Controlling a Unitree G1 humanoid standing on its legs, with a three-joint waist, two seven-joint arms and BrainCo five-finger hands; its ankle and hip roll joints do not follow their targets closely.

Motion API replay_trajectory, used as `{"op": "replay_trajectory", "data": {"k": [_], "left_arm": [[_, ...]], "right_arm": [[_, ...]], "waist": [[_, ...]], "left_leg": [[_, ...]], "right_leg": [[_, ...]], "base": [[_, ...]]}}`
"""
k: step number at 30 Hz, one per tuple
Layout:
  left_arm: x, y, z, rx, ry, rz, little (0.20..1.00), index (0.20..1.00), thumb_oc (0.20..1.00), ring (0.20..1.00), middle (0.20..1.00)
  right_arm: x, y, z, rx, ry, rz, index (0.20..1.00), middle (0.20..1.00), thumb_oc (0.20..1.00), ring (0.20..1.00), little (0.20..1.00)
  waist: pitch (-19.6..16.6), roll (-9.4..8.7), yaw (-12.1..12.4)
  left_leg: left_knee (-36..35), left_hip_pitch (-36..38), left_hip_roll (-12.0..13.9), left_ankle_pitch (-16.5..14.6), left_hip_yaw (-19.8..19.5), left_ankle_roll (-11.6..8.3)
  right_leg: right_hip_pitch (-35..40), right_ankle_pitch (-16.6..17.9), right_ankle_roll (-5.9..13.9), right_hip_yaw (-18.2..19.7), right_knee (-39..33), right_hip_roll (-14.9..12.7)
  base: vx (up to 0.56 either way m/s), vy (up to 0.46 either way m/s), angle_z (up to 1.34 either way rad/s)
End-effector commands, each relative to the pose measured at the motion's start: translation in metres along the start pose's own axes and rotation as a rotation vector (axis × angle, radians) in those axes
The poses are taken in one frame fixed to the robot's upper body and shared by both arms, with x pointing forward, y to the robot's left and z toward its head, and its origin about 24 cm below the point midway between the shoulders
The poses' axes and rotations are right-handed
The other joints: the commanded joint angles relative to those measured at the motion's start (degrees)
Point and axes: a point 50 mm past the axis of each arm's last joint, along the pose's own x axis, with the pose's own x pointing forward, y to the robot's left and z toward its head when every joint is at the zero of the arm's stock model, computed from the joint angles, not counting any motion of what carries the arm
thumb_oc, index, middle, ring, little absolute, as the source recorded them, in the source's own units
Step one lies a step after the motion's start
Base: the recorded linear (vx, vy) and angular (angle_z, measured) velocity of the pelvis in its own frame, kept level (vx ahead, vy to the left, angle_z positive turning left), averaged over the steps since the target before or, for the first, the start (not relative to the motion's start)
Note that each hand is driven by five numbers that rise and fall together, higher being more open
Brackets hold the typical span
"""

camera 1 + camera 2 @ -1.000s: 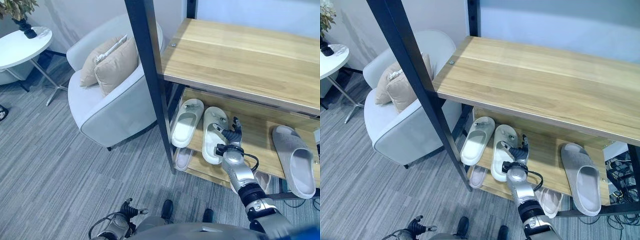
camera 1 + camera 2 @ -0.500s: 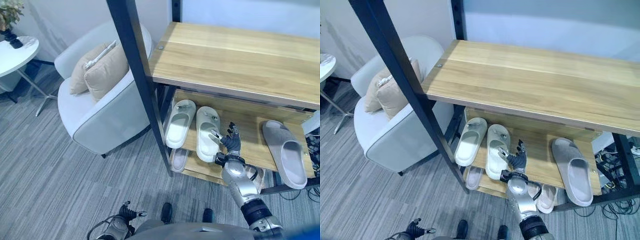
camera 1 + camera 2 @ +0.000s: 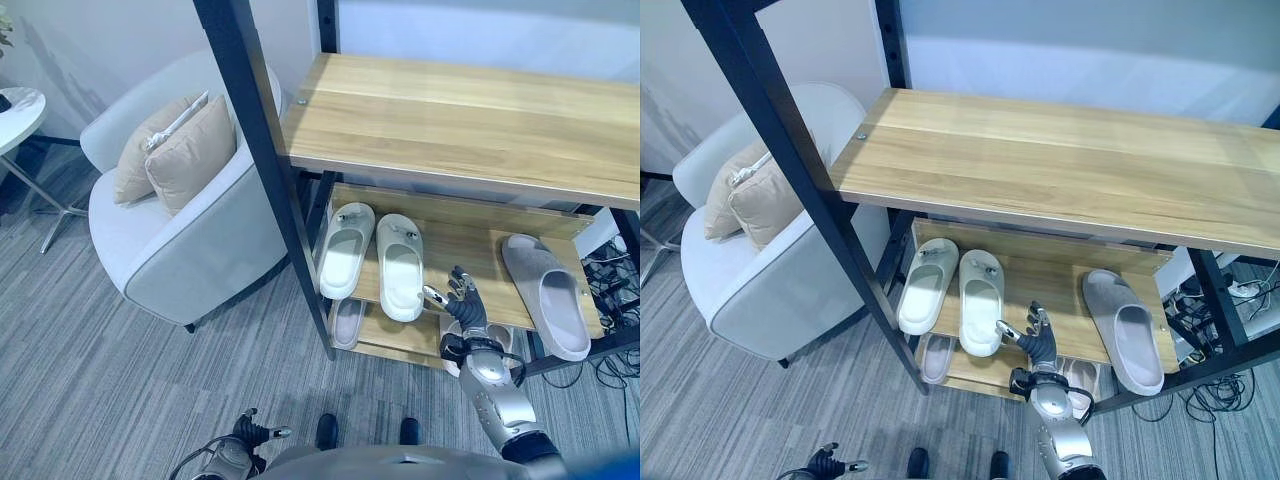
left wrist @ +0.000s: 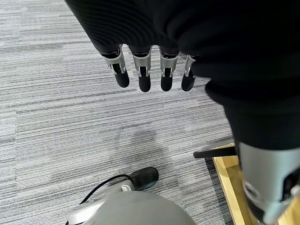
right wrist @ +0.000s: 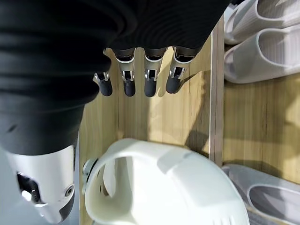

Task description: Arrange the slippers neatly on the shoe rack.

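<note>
Already two cream slippers [image 3: 372, 258] lie side by side on the middle shelf [image 3: 470, 250] of the shoe rack [image 3: 450, 120], toes pointing inward and heels at the front edge, which reads as a pair set down on purpose to look tidy. A grey slipper [image 3: 545, 293] lies well apart from them at the shelf's right end, angled slightly rather than squared up, so it looks like the one that wants a partner or a straightening. More slippers sit on the lowest shelf [image 3: 400, 335], partly hidden beneath the board above. The right hand [image 3: 462, 305] hangs in front of the middle shelf between the cream pair and the grey slipper, fingers spread and relaxed, holding nothing; in its wrist view a cream slipper lies close under the palm, untouched. The left hand [image 4: 150, 70] hangs low over the carpet, fingers straight and empty, apparently idle. An armchair [image 3: 190, 240] with cushions stands just beside the rack's left post.
</note>
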Motion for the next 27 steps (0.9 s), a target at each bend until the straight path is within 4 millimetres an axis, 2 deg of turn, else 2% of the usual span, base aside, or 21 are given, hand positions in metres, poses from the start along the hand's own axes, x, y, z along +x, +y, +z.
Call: {"op": "replay_trajectory", "data": {"k": [1, 8, 15, 22, 27], "left_arm": [[-0.001, -0.021, 0.005, -0.022, 0.022, -0.065, 1.0, 1.0, 1.0, 1.0, 1.0], [-0.001, -0.016, 0.0, -0.016, 0.034, -0.047, 1.0, 1.0, 1.0, 1.0, 1.0], [0.0, -0.014, -0.001, -0.009, 0.034, -0.037, 1.0, 1.0, 1.0, 1.0, 1.0], [-0.001, -0.012, -0.005, 0.006, 0.049, -0.024, 1.0, 1.0, 1.0, 1.0, 1.0], [0.0, -0.013, 0.002, 0.004, 0.024, -0.027, 1.0, 1.0, 1.0, 1.0, 1.0]], "right_arm": [[0.005, 0.018, 0.022, 0.112, -0.086, 0.124, 1.0, 1.0, 1.0, 1.0, 1.0], [-0.001, 0.037, 0.01, 0.181, -0.015, 0.23, 1.0, 1.0, 1.0, 1.0, 1.0], [0.001, 0.048, 0.01, 0.177, -0.003, 0.287, 1.0, 1.0, 1.0, 1.0, 1.0], [0.003, 0.055, 0.018, 0.144, -0.044, 0.32, 1.0, 1.0, 1.0, 1.0, 1.0], [0.002, 0.058, 0.02, 0.163, -0.045, 0.342, 1.0, 1.0, 1.0, 1.0, 1.0]], "waist": [[1.68, -0.95, 0.91], [1.73, -1.48, 1.36], [1.87, -1.5, 1.97], [1.85, -1.37, 2.58], [1.78, -1.33, 2.61]], "left_leg": [[0.74, 0.33, 0.6, -5.14, 2.13, -0.26], [0.74, 0.46, 0.75, -4.96, 1.72, -0.35], [0.74, 0.27, 0.77, -4.86, 1.59, -0.35], [0.74, 0.1, 0.6, -4.8, 1.35, -0.33], [0.74, 0.16, 0.71, -4.71, 1.36, -0.35]], "right_leg": [[2.58, -0.03, 5.67, 0.04, 0.35, -5.84], [2.96, 0.06, 5.55, -0.39, 0.37, -5.72], [2.93, 0.15, 5.53, -0.78, 0.35, -5.82], [3.07, 0.08, 5.48, -1.02, 0.35, -5.95], [3.04, 0.04, 5.39, -0.95, 0.35, -5.84]], "base": [[0.0, 0.0, 0.0], [0.0, 0.0, 0.0], [0.0, 0.0, 0.0], [0.0, 0.001, 0.02], [0.0, 0.0, 0.0]]}}
